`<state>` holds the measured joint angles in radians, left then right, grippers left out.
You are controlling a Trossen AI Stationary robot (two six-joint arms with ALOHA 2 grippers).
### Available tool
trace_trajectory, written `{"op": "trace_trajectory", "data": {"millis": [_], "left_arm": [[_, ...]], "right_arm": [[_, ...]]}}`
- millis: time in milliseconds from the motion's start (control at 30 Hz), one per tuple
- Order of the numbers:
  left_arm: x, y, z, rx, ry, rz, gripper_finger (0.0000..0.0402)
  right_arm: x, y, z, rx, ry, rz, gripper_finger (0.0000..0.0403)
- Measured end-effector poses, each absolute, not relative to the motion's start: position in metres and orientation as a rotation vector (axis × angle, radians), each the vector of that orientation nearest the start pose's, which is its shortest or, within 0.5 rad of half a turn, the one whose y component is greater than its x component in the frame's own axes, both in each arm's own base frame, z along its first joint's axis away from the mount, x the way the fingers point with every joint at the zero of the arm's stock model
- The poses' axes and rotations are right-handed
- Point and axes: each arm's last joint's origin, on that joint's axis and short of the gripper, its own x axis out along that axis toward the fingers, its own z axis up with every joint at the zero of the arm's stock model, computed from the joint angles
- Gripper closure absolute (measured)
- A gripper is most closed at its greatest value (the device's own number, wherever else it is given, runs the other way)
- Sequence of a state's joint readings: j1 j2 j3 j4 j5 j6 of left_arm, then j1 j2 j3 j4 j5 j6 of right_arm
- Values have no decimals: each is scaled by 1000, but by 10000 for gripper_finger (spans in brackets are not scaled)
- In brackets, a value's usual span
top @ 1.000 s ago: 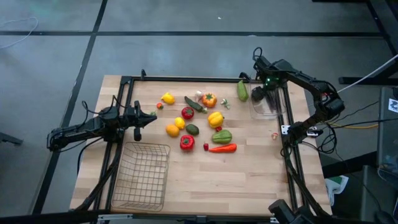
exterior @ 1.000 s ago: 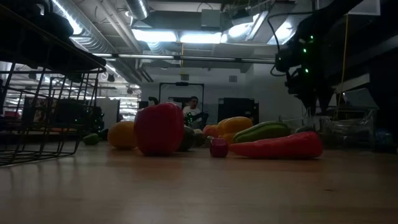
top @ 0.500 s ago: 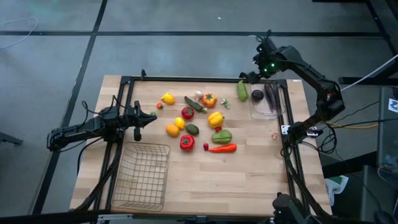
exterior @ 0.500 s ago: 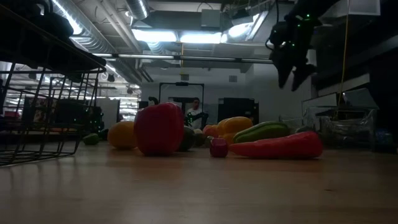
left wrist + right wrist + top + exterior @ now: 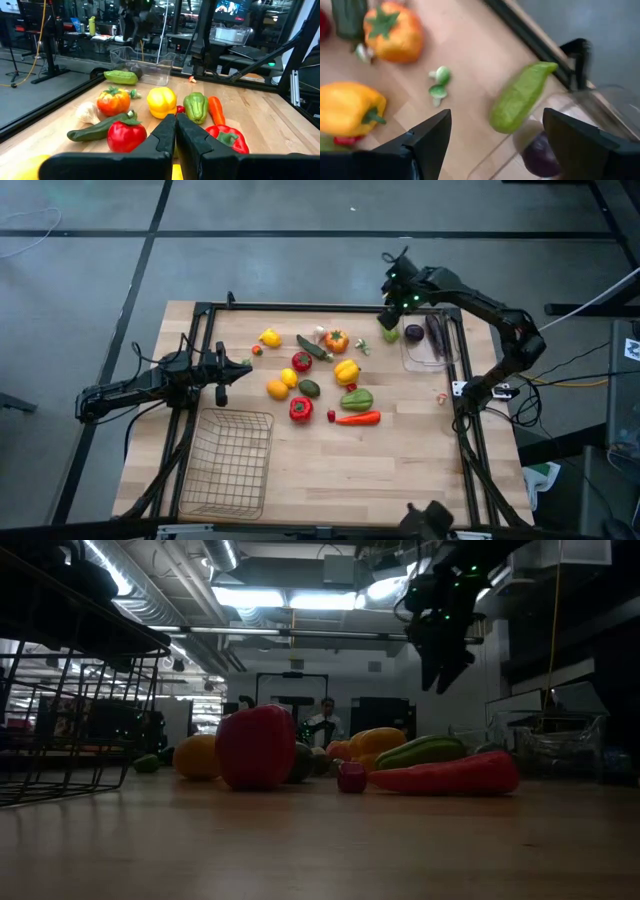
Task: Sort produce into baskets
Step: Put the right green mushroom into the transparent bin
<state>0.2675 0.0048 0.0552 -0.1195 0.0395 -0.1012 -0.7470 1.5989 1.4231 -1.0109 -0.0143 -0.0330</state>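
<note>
The produce lies loose in the middle of the table: an orange pepper (image 5: 336, 340), a yellow pepper (image 5: 347, 371), red peppers (image 5: 300, 409), a long red piece (image 5: 358, 418) and others. A light green cucumber (image 5: 389, 325) lies beside the clear bin (image 5: 445, 360), which holds purple eggplants (image 5: 414, 332). The wire basket (image 5: 230, 463) stands at the near left. My right gripper (image 5: 400, 292) hangs open, high over the far edge, above the cucumber (image 5: 520, 97), with nothing between its fingers. My left gripper (image 5: 225, 370) waits shut at the table's left side.
A black frame rail (image 5: 300, 307) runs along the table's far edge, and another (image 5: 465, 430) along its right side. A small reddish piece (image 5: 441, 396) lies alone near the right rail. Bare wood shows at the near right (image 5: 400, 470). A person sits in the room beyond the table (image 5: 325, 720).
My right gripper has risen from over the clear bin and swung toward the table's left along the far edge, rolling as it went. It has stayed open. The purple eggplants in the bin, covered by the gripper a second ago, now show.
</note>
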Motion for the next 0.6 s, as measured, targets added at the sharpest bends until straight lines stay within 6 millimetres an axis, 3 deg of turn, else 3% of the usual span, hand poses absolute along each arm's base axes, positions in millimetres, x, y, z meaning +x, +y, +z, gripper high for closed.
{"op": "trace_trajectory", "data": {"millis": [200, 600], "left_arm": [[91, 24, 170, -111, 57, 231, 391], [91, 24, 170, -111, 57, 231, 391]], "right_arm": [[261, -204, 267, 328, 1245, -452, 93], [303, -193, 205, 321, 1405, -330, 93]]}}
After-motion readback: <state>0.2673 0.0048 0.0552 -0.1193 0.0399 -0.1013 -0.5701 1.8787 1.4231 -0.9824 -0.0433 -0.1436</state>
